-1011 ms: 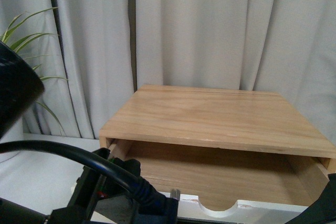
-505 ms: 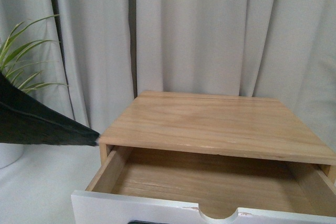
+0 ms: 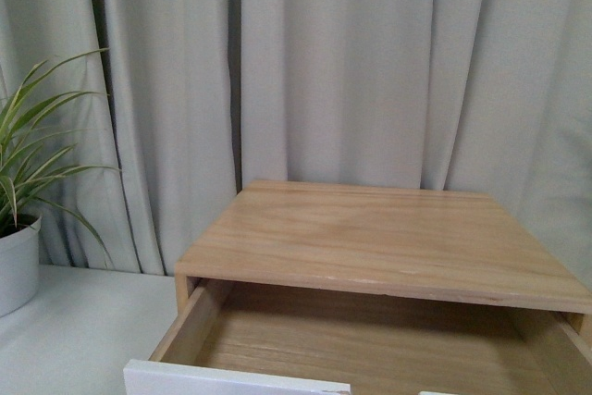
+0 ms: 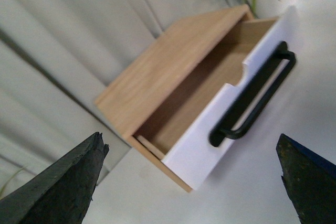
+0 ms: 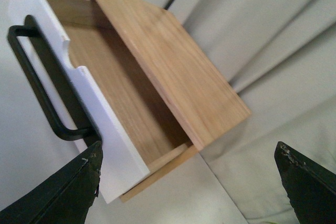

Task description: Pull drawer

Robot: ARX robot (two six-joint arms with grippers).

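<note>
The drawer [image 3: 370,349] stands pulled out from under the light-wood cabinet top [image 3: 379,233], and its wooden inside shows bare. Its white front panel [image 4: 199,150] carries a black bar handle [image 4: 257,95] and a half-round notch in the top edge. My left gripper [image 4: 190,141] hangs open, off the drawer's front, with nothing between its dark fingers [image 4: 58,187]. My right gripper [image 5: 189,148] is open too, near the drawer's other end. From there I see the white front [image 5: 100,124] and the handle [image 5: 37,82]. Neither gripper touches the drawer or shows in the front view.
A potted plant [image 3: 28,173] in a white pot [image 3: 14,265] stands on the white table at the left of the cabinet. Grey curtains [image 3: 324,62] hang close behind everything. The white tabletop [image 4: 252,182] spreads in front of the drawer.
The black arm that filled the lower left of the front view has gone out of it. The cabinet and drawer now sit lower in that view.
</note>
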